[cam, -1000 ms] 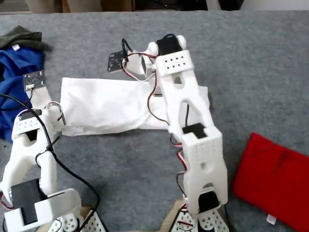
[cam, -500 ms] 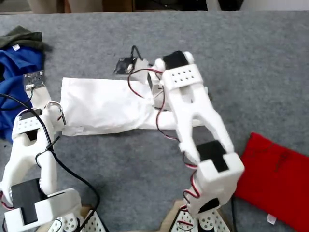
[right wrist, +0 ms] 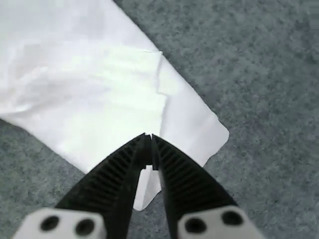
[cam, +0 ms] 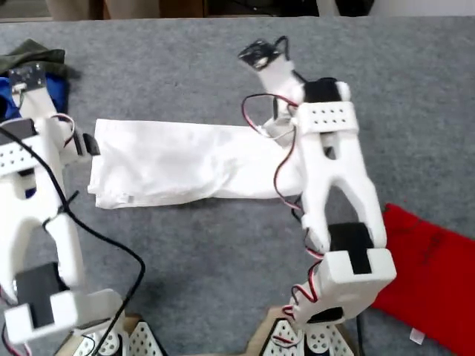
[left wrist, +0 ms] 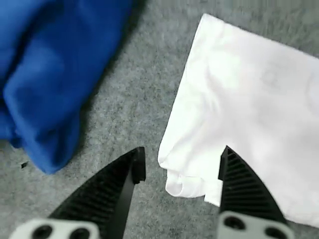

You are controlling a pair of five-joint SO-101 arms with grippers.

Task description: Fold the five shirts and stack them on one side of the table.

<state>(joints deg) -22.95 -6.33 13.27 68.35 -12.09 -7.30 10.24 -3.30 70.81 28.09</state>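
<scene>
Heads up on where you're at: your left pincer (left wrist: 182, 154) is spread wide, hanging over the short end of the white shirt (left wrist: 249, 114). One jaw sits over the cloth and the other over bare grey surface (left wrist: 134, 94), so the shirt's rumpled corner lies right between them. I can't tell whether the jaws actually touch anything. On the far side of that pincer from the white shirt there's the blue shirt (left wrist: 50, 74), bunched up, with a strip of surface between the two.

Your right pincer (right wrist: 148, 137) is closed, tips pressed together, over the opposite end of the white shirt, near its edge. It doesn't look like it has any cloth in it. A corner of the shirt pokes out onto the surface just beside the tips.

The red shirt (cam: 430, 274) is folded well away from that pincer, back by the right arm's base. A dark green shirt (cam: 37, 55) lies crumpled beyond the left pincer, next to the blue one.
</scene>
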